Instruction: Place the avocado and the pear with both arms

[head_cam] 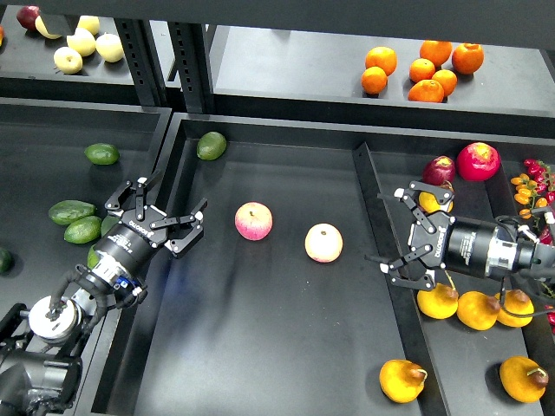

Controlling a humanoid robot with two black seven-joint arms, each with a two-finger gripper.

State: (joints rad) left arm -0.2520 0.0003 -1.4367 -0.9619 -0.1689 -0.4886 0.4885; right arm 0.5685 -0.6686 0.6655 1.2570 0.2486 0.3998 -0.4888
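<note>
From the head view, our left gripper (171, 213) hangs with jaws wide and empty beside the avocado (83, 230) in the left bin; our right gripper (400, 234) gapes empty too (over the divider), near a pear (438, 302).

Single head view, looking forward and steeply down from above, middle black tray (260, 347) centred, near range, rear shelf (303, 69) along top edge, left arm entering from lower left corner, right arm from right edge
</note>
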